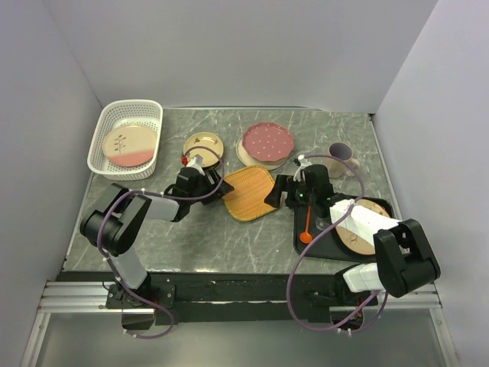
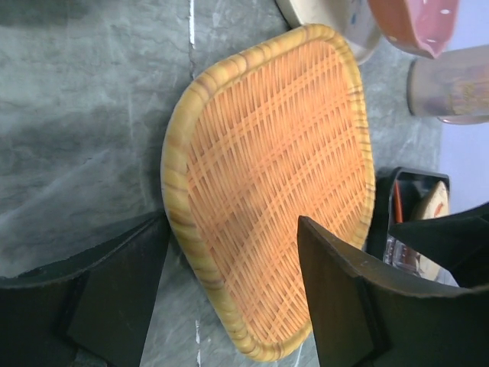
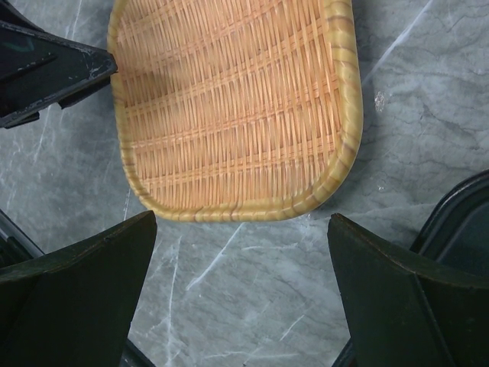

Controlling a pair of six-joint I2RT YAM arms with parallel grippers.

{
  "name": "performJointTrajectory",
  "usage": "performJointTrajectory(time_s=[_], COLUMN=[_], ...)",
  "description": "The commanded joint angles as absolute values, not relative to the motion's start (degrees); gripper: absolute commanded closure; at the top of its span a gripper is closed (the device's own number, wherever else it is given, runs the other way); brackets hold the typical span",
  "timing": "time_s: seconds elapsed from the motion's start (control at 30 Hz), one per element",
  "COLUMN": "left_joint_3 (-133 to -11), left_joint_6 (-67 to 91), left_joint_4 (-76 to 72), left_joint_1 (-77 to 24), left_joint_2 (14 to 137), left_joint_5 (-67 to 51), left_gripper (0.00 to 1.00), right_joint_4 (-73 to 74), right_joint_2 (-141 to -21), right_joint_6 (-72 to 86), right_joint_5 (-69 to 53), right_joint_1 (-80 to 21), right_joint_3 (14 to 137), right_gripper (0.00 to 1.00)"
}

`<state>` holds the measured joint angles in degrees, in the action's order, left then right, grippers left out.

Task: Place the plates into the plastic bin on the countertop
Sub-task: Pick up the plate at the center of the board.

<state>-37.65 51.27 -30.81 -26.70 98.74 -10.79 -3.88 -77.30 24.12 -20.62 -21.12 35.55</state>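
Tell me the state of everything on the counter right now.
plastic bin: holds the sprig plate
woven plate: flat on countertop, not lifted
polka-dot plate: stacked atop cream plate
left tool: open, straddling woven plate's rim
right tool: open, empty

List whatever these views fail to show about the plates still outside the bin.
Top view: the right arm covers most of the tan plate on the black tray; pattern unreadable.
Top view: the pink polka-dot plate hides the cream plate beneath, bar a rim sliver.
Left wrist view: the left gripper straddles the woven plate's rim; contact cannot be told.
Right wrist view: the top edge cuts off the woven plate.
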Motion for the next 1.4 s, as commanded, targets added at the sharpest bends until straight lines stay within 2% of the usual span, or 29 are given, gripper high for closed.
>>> performJointTrajectory(time_s=[0.0, 0.47, 0.67, 1.03, 1.13, 1.17, 1.23, 1.27, 1.37], left_joint_3=[-34.1, -28.0, -25.8, -27.1, -27.4, -27.5, -27.6, -27.5, -27.2], left_joint_6=[54.2, 58.8, 61.6, 63.1, 63.0, 62.9, 62.9, 63.3, 63.6], left_joint_4=[-34.9, -48.9, -57.0, -60.8, -60.6, -60.6, -60.5, -60.6, -61.3], left_joint_1=[-26.9, -24.3, -22.9, -22.8, -22.8, -22.8, -22.8, -22.8, -22.8], left_joint_2=[102.0, 109.9, 115.2, 119.4, 119.8, 119.9, 120.1, 120.2, 120.1], left_joint_5=[-13.7, -18.8, -22.3, -24.2, -24.2, -24.2, -24.3, -24.5, -24.4], left_gripper=[0.27, 0.33, 0.45, 0.57, 0.67, 0.75, 0.86, 0.99, 0.99], right_joint_4=[-5.5, -6.9, -8.7, -9.9, -9.9, -9.9, -10.0, -10.0, -9.9], right_joint_2=[-77.5, -79.5, -82.8, -83.9, -84.2, -84.1, -84.1, -84.2, -83.8], right_joint_6=[23.1, 24.6, 25.3, 25.8, 25.8, 25.8, 25.8, 25.8, 25.8], right_joint_5=[-20.3, -20.8, -20.8, -20.6, -20.8, -20.9, -21.1, -21.1, -21.0], right_joint_1=[-21.5, -21.5, -21.5, -21.5, -21.5, -21.6, -21.5, -21.5, -21.5], right_joint_3=[36.9, 36.7, 37.2, 37.2, 37.3, 37.4, 37.4, 37.3, 37.2], right_gripper=[0.00, 0.00, 0.00, 0.00, 0.00, 0.00, 0.00, 0.00, 0.00])
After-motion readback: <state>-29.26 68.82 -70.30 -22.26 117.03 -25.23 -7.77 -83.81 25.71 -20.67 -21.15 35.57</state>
